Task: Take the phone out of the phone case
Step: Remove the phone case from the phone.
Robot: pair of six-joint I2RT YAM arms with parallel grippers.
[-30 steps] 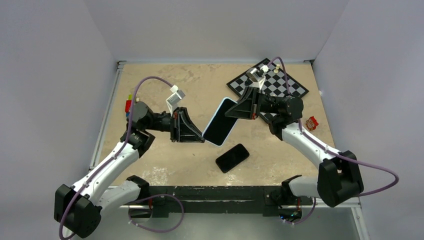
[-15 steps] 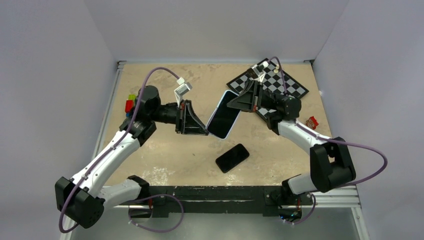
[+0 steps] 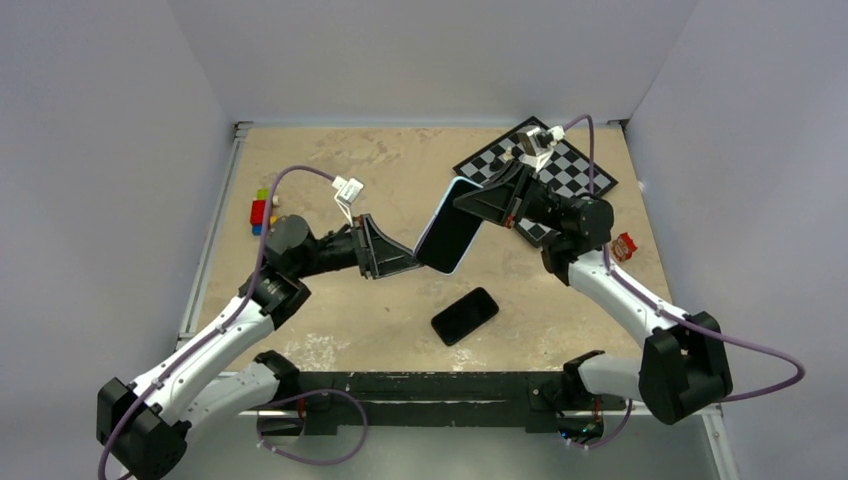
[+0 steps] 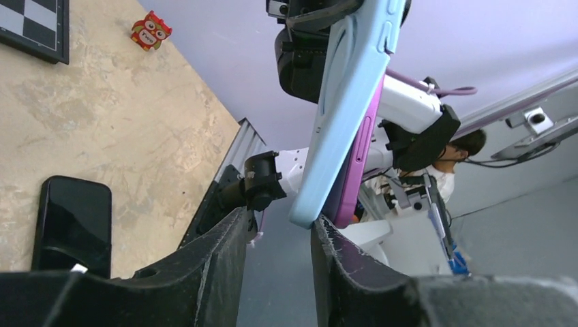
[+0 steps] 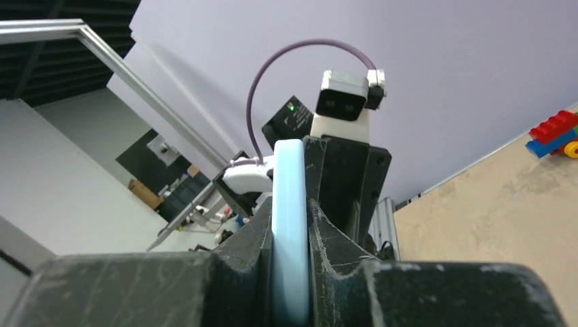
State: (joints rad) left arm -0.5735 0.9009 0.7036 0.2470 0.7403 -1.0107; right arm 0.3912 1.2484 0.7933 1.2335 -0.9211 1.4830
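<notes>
My right gripper (image 3: 472,206) is shut on a light blue phone case (image 3: 448,238) and holds it tilted above the middle of the table. In the right wrist view the case (image 5: 287,170) stands edge-on between the gripper's (image 5: 290,208) pads. My left gripper (image 3: 408,263) is open at the case's lower corner. In the left wrist view one of the gripper's (image 4: 278,218) fingertips (image 4: 320,228) touches that corner. There a purple phone edge (image 4: 358,163) stands slightly apart from the blue case (image 4: 347,102).
A bare black phone (image 3: 465,315) lies flat on the table below the held case. A chessboard (image 3: 570,170) with pieces is at the back right, a small red owl toy (image 3: 622,245) beside it. Coloured bricks (image 3: 262,210) lie at the left edge.
My right gripper moved the case slightly toward the back of the table. My left gripper followed and is opening at the case's lower corner; the left arm's elbow dropped back.
</notes>
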